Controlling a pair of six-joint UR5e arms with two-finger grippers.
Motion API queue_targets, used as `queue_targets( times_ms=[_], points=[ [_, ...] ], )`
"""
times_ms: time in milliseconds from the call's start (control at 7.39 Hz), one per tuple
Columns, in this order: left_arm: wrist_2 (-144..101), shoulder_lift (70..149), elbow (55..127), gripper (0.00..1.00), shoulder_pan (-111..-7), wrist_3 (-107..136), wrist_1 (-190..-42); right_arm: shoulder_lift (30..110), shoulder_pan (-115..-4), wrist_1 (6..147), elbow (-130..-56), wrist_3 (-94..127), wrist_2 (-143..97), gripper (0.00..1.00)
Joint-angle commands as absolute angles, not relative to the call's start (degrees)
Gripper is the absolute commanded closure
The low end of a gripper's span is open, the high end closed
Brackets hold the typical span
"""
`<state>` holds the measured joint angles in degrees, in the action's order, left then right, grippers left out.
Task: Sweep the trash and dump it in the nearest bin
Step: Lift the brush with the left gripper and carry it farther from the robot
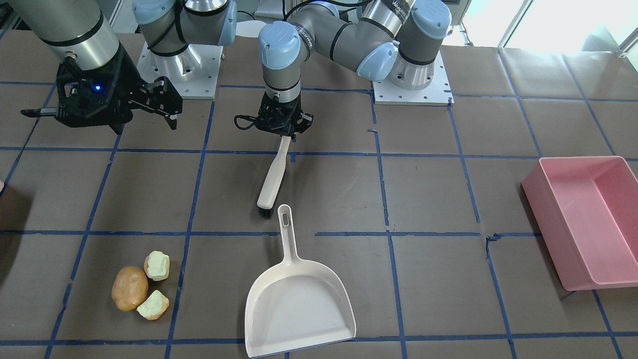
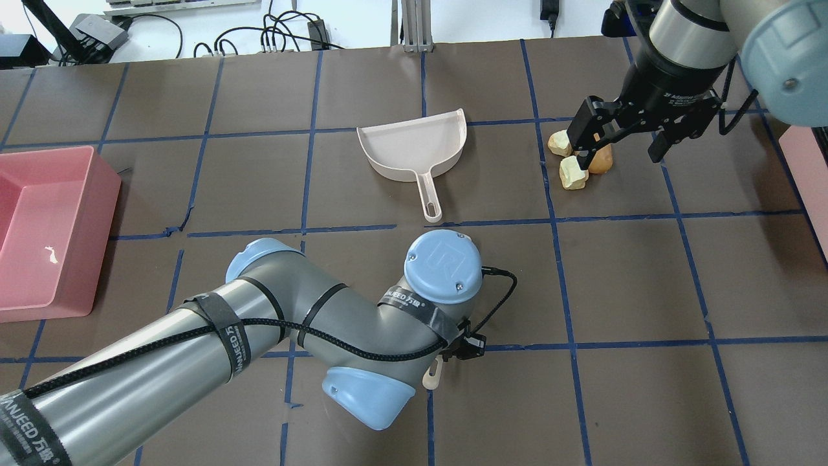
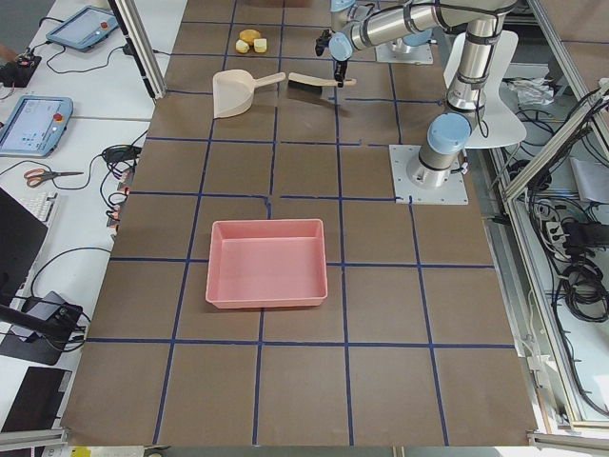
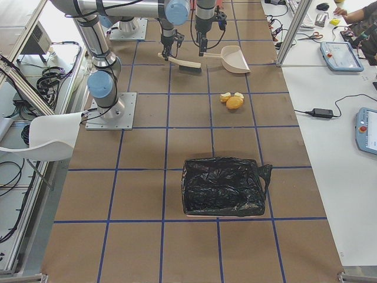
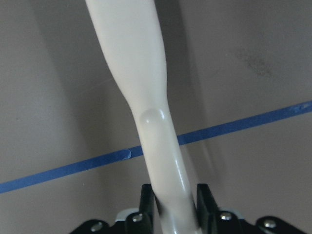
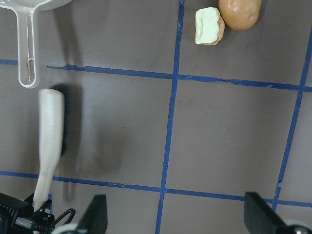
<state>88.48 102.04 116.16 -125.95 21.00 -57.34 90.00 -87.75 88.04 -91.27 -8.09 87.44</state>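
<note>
Trash (image 1: 139, 288): smooth brown potato-like oval and two pale yellow-green foam-like chunks with orange-brown crust, lumps touching. It lies on bench (image 1: 448, 199), in front-facing view at 9 o'clock of dustpan (image 1: 299, 309).
Dustpan: cream plastic, flat scoop, slotted handle.
Brush (image 1: 273, 174): cream handle, black bristles, at 12 o'clock of dustpan.
Left gripper (image 1: 283, 133): points down, clamped on end of brush handle.
Right gripper (image 2: 621, 145): raised, jaws wide apart, holds nothing, well apart from trash.
Bench: brown, matte, blue tape grid.
Bin (image 2: 808, 175): pale-pink sliver at 3 o'clock edge of overhead view.

A robotics lab: tape-gridded table (image 1: 428, 199), bolted arm bases (image 1: 432, 95), teach pendants (image 3: 31, 124), cables (image 2: 279, 43).
</note>
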Motion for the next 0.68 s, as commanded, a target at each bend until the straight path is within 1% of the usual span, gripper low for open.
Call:
queue_targets(
  times_ms=[0, 135, 541],
  points=[
    [88.6, 101.3, 115.4, 1.0, -125.9, 20.9, -57.8, 90.0, -87.7, 88.1, -91.2, -8.1, 87.5, 0.0],
    [88.6, 99.9, 115.1, 1.0, -125.3, 21.1, -58.3, 90.0, -87.7, 88.0, -91.2, -8.2, 87.4, 0.0],
    [86.1, 92.4, 114.4, 1.0, -121.6, 22.4, -70.2, 90.0, -87.7, 88.1, -91.2, -8.2, 87.4, 0.0]
  ],
)
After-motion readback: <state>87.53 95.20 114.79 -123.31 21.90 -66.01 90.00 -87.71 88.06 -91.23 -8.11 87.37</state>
